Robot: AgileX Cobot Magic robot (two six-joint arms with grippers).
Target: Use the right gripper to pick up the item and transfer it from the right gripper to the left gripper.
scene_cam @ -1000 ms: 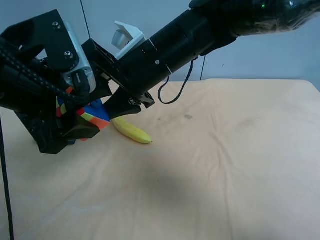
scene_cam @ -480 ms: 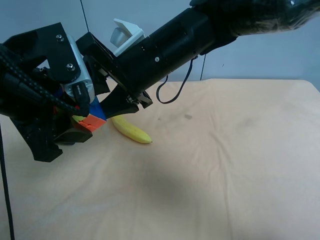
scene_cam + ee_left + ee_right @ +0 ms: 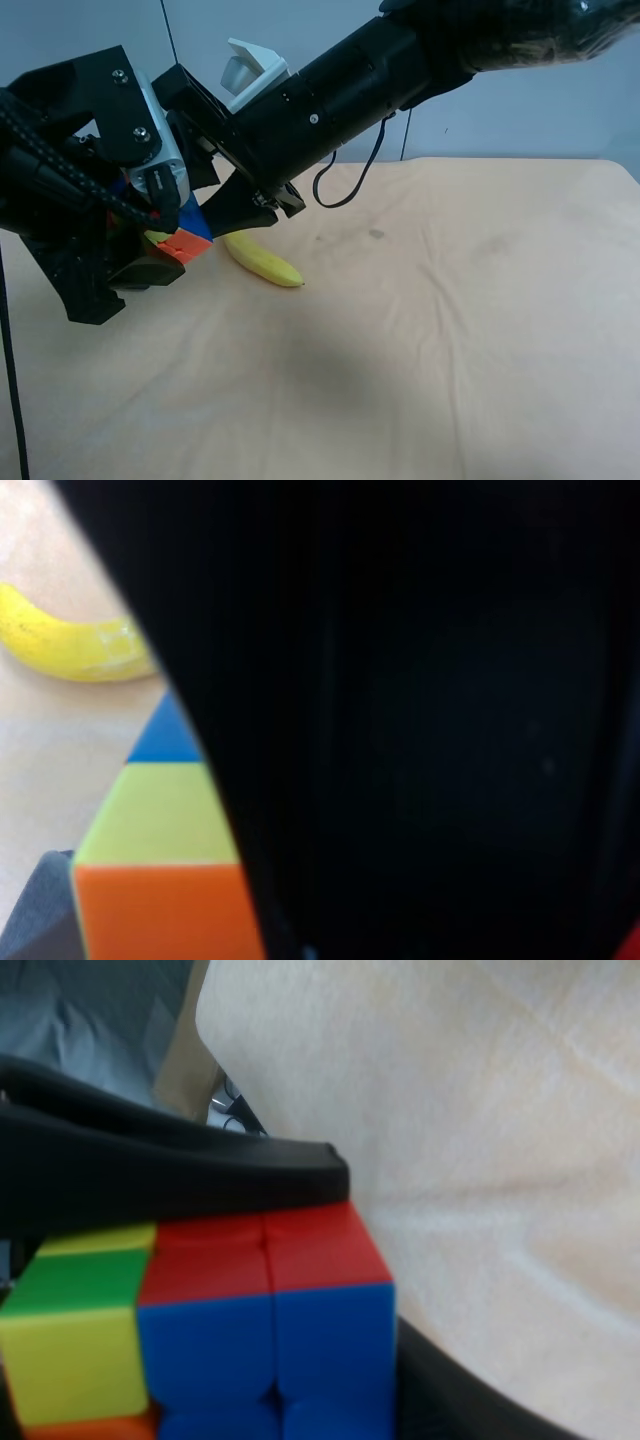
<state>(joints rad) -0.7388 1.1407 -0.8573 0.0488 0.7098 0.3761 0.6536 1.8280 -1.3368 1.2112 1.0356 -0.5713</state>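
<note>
The puzzle cube [image 3: 186,237] hangs above the table at the exterior high view's left, where both grippers meet. The right gripper [image 3: 212,216], on the long black arm with the white block [image 3: 248,68], is shut on it. In the right wrist view its black fingers [image 3: 180,1175] press the cube [image 3: 265,1305] from two sides. The boxy left gripper [image 3: 158,232] also holds the cube between its plates, with a dark pad [image 3: 148,268] under it. In the left wrist view the cube [image 3: 160,865] lies against a grey pad [image 3: 35,915]; a black part hides the rest.
A yellow banana [image 3: 264,262] lies on the tan table [image 3: 450,330], just below and right of the grippers; it also shows in the left wrist view [image 3: 65,640]. A black cable [image 3: 10,380] hangs at the view's left edge.
The cube has turned from tilted to square between the plates. The left gripper has shifted slightly down and left around it. The right arm has edged left. Nothing has moved in the last half second.
</note>
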